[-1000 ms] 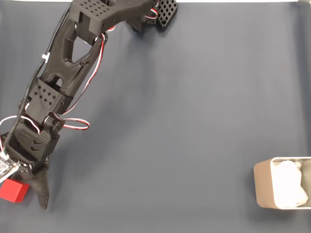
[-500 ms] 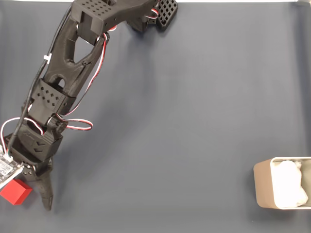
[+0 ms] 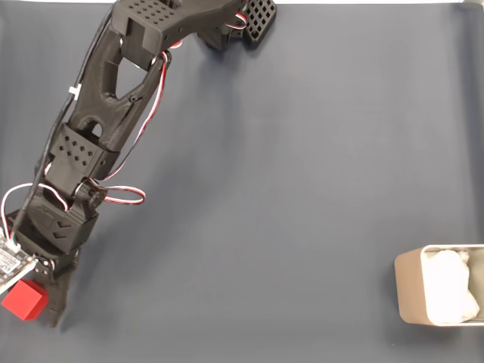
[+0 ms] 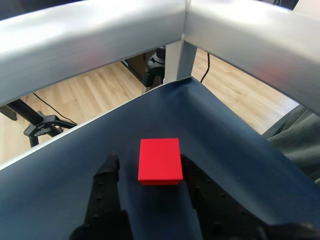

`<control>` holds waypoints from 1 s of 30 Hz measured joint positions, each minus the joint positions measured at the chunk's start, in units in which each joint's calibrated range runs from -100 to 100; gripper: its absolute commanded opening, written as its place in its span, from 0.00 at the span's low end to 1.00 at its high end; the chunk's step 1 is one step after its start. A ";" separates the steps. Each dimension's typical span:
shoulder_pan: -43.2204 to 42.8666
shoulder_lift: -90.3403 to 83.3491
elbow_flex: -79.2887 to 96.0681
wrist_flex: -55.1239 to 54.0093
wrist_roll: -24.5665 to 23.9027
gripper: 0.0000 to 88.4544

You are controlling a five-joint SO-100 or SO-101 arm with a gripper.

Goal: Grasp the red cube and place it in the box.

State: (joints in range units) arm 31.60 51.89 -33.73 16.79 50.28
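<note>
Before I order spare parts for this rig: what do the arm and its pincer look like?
The arm is matte black printed plastic with angular shells, perforated panels of small diamond-shaped holes and chevron-shaped grooves near the wrist. Red, white and black cables loop loosely along it, and a small circuit board sits by the wrist. The pincer has two black fingers with dimpled faces.

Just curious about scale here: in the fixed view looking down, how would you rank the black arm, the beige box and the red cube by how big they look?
1. The black arm, by far the largest.
2. The box, cut off by the picture's right edge.
3. The red cube, smallest.
</note>
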 measured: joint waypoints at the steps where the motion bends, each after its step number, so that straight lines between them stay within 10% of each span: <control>1: 0.00 0.00 0.00 -0.16 0.00 0.22; 30: -0.74 -7.29 6.69 2.70 2.78 0.00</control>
State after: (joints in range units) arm 30.86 44.59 -27.03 19.49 53.06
